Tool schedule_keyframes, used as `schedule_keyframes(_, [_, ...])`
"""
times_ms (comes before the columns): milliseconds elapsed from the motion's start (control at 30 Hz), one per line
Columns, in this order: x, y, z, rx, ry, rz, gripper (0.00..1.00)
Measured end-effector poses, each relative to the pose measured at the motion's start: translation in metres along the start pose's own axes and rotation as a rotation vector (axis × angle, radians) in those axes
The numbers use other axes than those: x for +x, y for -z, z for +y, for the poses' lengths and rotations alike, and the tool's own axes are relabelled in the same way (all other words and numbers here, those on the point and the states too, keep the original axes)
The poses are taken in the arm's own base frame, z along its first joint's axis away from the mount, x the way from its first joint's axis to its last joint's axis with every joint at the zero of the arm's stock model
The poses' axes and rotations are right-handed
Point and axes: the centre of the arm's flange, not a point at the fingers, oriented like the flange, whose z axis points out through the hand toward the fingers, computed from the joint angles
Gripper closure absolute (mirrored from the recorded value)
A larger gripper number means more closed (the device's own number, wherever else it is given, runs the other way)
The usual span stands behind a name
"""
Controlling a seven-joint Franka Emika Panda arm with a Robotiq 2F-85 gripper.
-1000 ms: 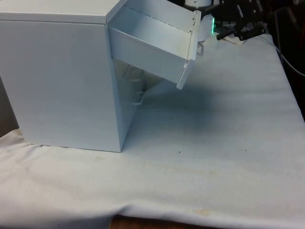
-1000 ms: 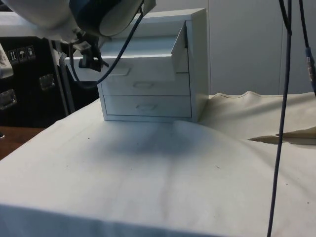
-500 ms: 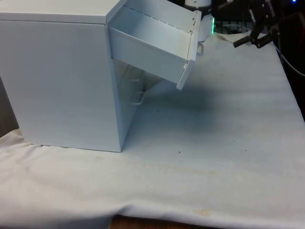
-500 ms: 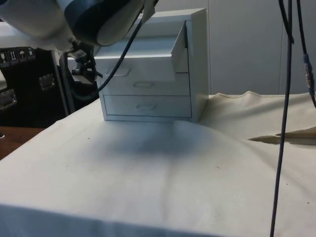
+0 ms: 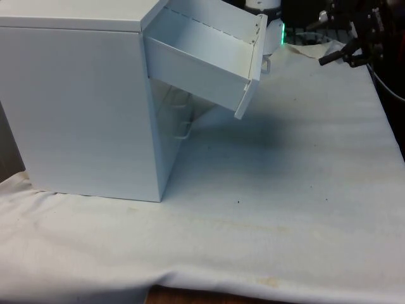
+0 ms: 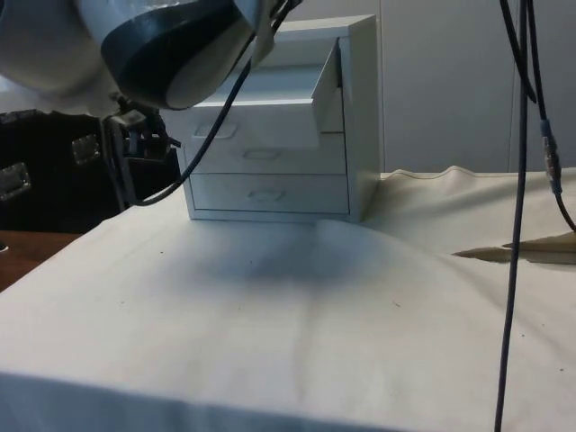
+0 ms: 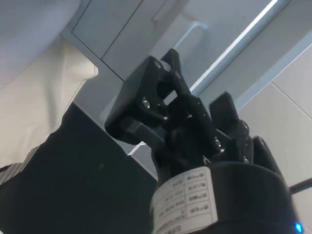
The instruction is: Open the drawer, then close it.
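A single table under a white cloth (image 5: 285, 190) takes up the foreground, the cloth bare apart from a few small dark specks and a faint yellowish stain along the near edge. On it, towards the front view's left, stands one white chest of drawers (image 5: 82, 107), with a plain side turned to the front camera. The side view shows its face, and four drawers can be counted there, stacked one above another. The two lowest drawers (image 6: 267, 175) are shut flush, each with one small handle at its middle. The top drawer (image 5: 202, 63) is the one pulled out: it stands well out of the chest, sagging so that its front panel hangs lower than its back, and its inside is bare. One small handle (image 5: 266, 63) juts from its front panel. Beyond the drawer, at the cloth's far edge and towards the front view's right, hangs the one black gripper (image 5: 345, 56), well apart from the drawer and touching nothing. In the side view the gripper (image 6: 139, 144) sits beside the chest, off the drawer's front, under the arm's (image 6: 153, 40) big white and grey joint. The gripper is partly open. Two dark cables (image 6: 517, 180) hang down in the side view.
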Motion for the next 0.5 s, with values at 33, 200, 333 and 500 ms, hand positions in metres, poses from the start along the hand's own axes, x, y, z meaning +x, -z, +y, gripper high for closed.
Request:
schedule_keyframes(33, [-0.0001,0.0006,0.0000,0.000,0.000,0.000,0.46])
schedule_keyframes(200, [-0.0005,0.0011,-0.0013,0.001,0.000,0.001,0.66])
schedule_keyframes(333, [-0.0005,0.0019,-0.0014,0.001,-0.001,0.002,0.92])
schedule_keyframes(500, [-0.0010,-0.0021,-0.0031,-0.003,0.001,-0.004,1.00])
